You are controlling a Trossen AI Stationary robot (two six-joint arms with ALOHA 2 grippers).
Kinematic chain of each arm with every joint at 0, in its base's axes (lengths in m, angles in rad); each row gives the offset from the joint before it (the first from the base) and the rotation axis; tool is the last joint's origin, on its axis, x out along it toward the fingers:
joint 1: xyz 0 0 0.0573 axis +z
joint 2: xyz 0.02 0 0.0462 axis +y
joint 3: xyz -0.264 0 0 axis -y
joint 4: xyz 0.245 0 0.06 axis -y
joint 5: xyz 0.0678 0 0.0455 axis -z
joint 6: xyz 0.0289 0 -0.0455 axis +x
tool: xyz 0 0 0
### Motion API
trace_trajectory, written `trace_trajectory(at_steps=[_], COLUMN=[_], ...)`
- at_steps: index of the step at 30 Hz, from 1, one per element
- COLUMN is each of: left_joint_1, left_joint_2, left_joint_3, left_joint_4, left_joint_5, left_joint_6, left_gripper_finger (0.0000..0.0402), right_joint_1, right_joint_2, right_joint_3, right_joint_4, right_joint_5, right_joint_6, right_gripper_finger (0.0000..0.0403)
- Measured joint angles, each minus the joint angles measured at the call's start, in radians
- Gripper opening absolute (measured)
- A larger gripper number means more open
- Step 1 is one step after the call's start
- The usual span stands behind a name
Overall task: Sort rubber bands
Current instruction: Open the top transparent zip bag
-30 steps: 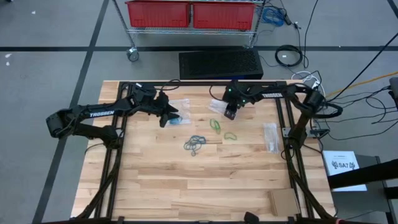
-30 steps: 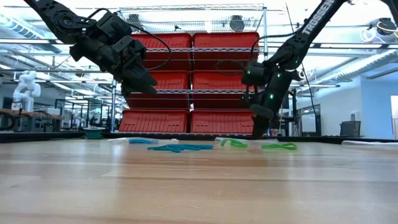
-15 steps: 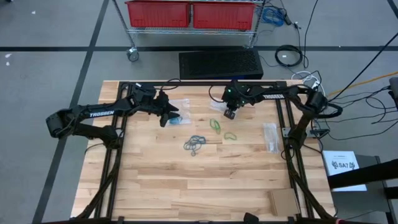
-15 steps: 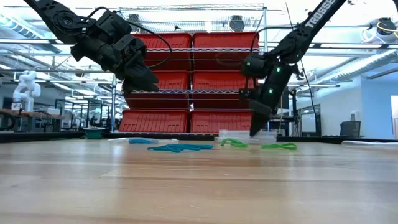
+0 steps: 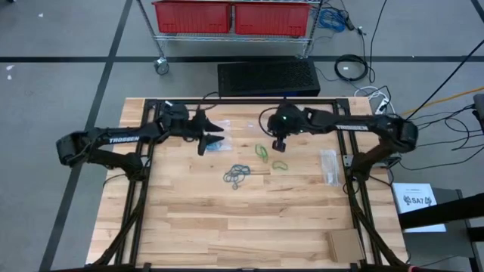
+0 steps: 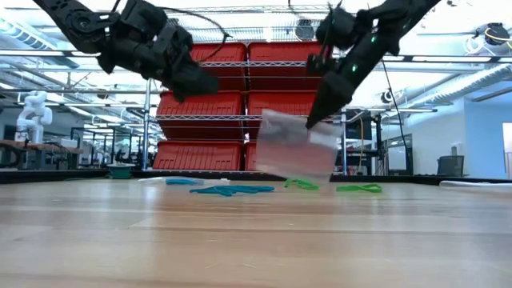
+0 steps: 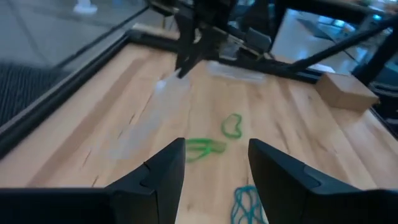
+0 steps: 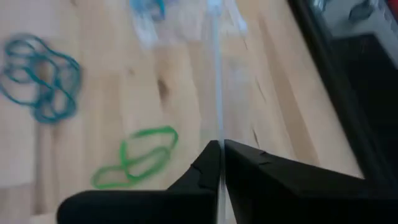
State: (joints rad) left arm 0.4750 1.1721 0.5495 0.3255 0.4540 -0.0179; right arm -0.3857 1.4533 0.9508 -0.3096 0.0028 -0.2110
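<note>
Loose rubber bands lie mid-table: green loops point(image 5: 262, 151) point(image 5: 280, 164) and a grey-blue tangle point(image 5: 238, 175). The green ones point(image 8: 134, 158) and the tangle point(image 8: 40, 78) also show in the right wrist view. My right gripper point(image 6: 310, 124) is shut on a clear plastic bag point(image 6: 292, 148) above the green loops. My left gripper point(image 5: 212, 138) hovers open to the left, over another clear bag holding blue bands point(image 5: 219, 147). Its fingers point(image 7: 165, 174) point toward the right arm and hold nothing. My right gripper pinches the clear bag at its top edge point(image 6: 307, 128), between the two shut fingers point(image 8: 208, 165). The fingers slant down from the far right. The bag hangs below them, tilted, its lower edge point(image 6: 288, 174) just over the table.
A third clear bag point(image 5: 329, 166) lies near the table's right edge and a cardboard piece point(image 5: 344, 243) at the near right corner. Black frame rails point(image 5: 344, 143) run along the table's sides. Bare wood point(image 5: 227, 219) fills the near half.
My right gripper has taken hold of the clear bag and risen from the table, swinging a little toward the left. The bag has come up off the wood and hangs from it. My left gripper has tipped up a little further.
</note>
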Motion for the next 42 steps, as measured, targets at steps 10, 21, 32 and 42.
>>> trace_trajectory(at_steps=[10,21,32,42], left_joint_1=[-0.119,-0.12,-0.15,-0.154], left_joint_2=[0.039,0.217,0.234,0.234], left_joint_3=[0.005,0.162,0.223,0.225], left_joint_4=[0.074,0.075,0.019,0.011], left_joint_5=[-0.159,-0.175,-0.119,-0.153], left_joint_6=[0.076,0.051,0.05,0.057], left_gripper_finger=[0.0183,0.0225,0.021,0.0052], right_joint_1=[0.096,0.175,0.198,0.198], right_joint_2=[-0.109,-0.105,-0.105,-0.105], right_joint_3=[0.001,0.002,0.002,0.002], right_joint_4=[0.022,0.03,0.037,0.047], right_joint_5=[0.0,0.001,0.002,0.002], right_joint_6=[0.008,0.019,0.024,0.024], right_gripper_finger=[0.0004,0.0004,0.0004,0.0004])
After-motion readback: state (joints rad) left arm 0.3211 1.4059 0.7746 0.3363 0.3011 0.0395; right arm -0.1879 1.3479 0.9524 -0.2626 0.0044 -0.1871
